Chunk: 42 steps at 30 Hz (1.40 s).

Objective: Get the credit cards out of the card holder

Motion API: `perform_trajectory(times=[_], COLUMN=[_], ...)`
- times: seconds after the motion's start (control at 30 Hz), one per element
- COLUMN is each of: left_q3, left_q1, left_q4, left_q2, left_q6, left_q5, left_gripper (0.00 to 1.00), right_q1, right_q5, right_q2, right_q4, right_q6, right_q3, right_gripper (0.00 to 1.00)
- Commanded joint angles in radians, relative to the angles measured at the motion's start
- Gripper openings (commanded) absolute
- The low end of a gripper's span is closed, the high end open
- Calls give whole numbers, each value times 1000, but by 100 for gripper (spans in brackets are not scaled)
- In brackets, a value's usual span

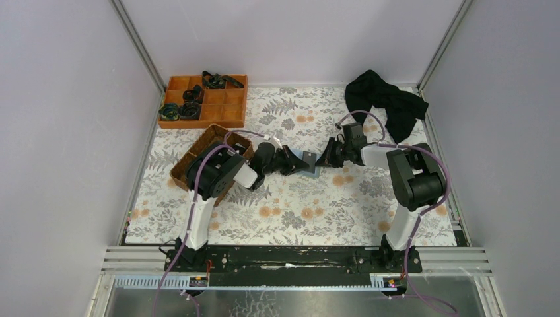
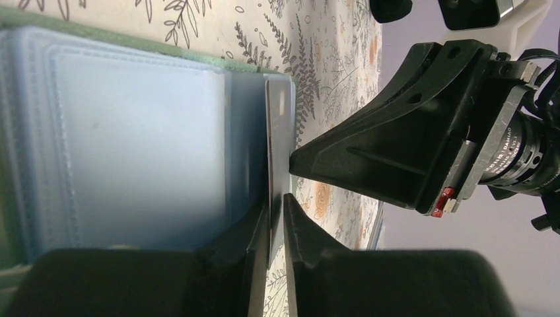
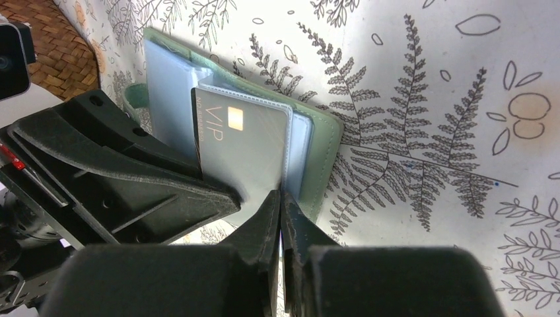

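1. Card holder (image 3: 322, 155): open, at centre between my arms; right gripper pinches its leaf edge.
2. Credit card (image 3: 244, 142): partly sleeved; left gripper's fingers at its edge.
3. Risk: right pinch traps card too; holder drags along.

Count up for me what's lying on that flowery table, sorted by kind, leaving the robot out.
Wallet: 1
Card in view: 1
Tray: 1
Basket: 1
Cloth: 1
Black bits in the tray: too small to count
Total: 5, bits aside
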Motion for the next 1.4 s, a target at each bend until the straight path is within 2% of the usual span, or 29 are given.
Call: perform_trajectory(times=[0.0,1.13,1.27,1.37], left_q3=[39,38,46,51], left_q1=[2,101,107,109], left_q4=[-113,-129,-103,-24], left_q2=[-20,-54,-40,-14], left_q6=[78,110,95,45], left_q5=[3,53,93,145], left_gripper=[20,21,21,21], right_q1=[9,7,6,7], right_q5=[23,28,23,21], right_q2=[42,64,70,75], right_q4=[-26,-37,-34,-31], right_q6=[-11,-20,-20,-19], right_q3=[23,23,23,24], right_gripper=[6,4,4,4])
